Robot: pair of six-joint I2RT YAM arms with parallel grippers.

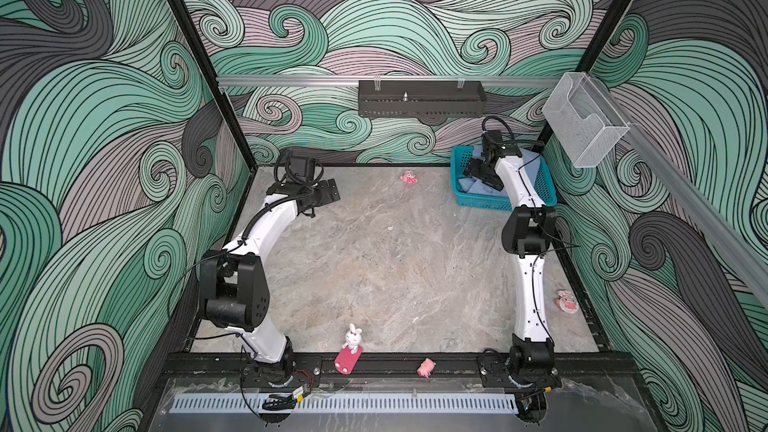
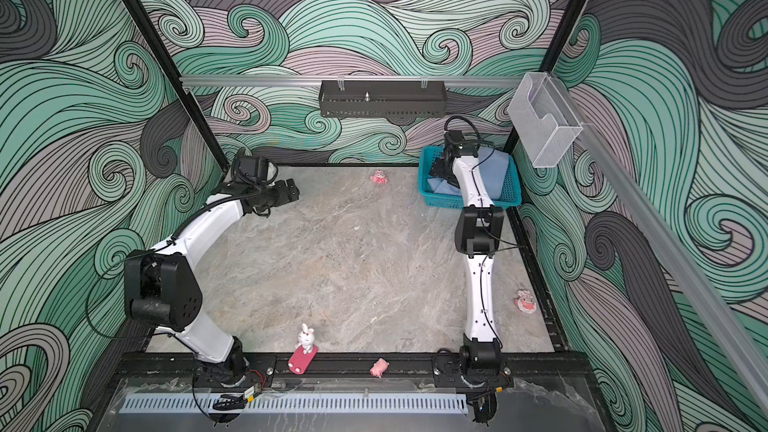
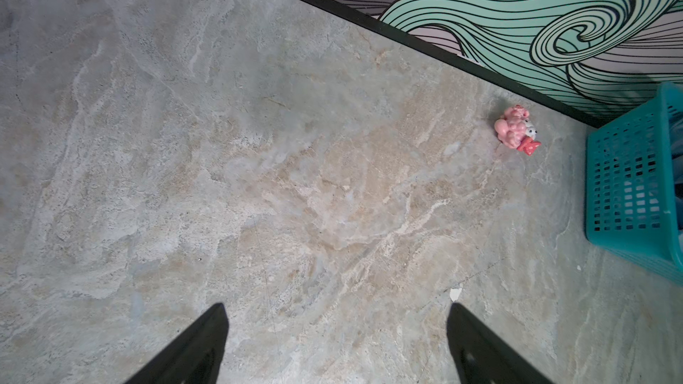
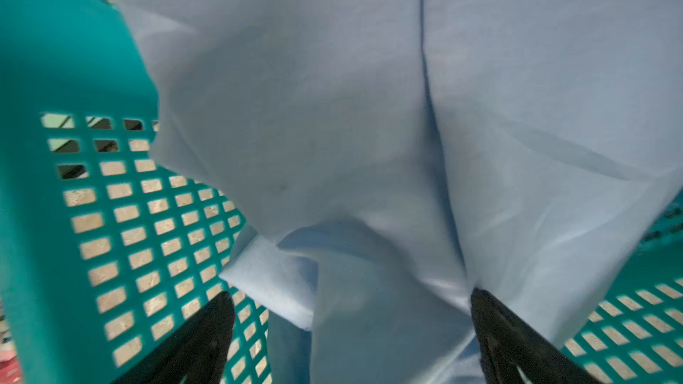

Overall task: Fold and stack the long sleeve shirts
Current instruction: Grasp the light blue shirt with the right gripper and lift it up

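Note:
A light blue shirt lies crumpled in a teal plastic basket at the back right of the table. My right gripper reaches down into the basket. In the right wrist view it is open, and folds of the shirt lie between and beyond its black fingers, close to the basket wall. My left gripper hovers at the back left, well away from the shirt. In the left wrist view it is open over bare marble.
A pink toy figure lies near the back wall, left of the basket. A white rabbit on a pink base and a pink pig sit at the front edge. A round toy lies at the right edge.

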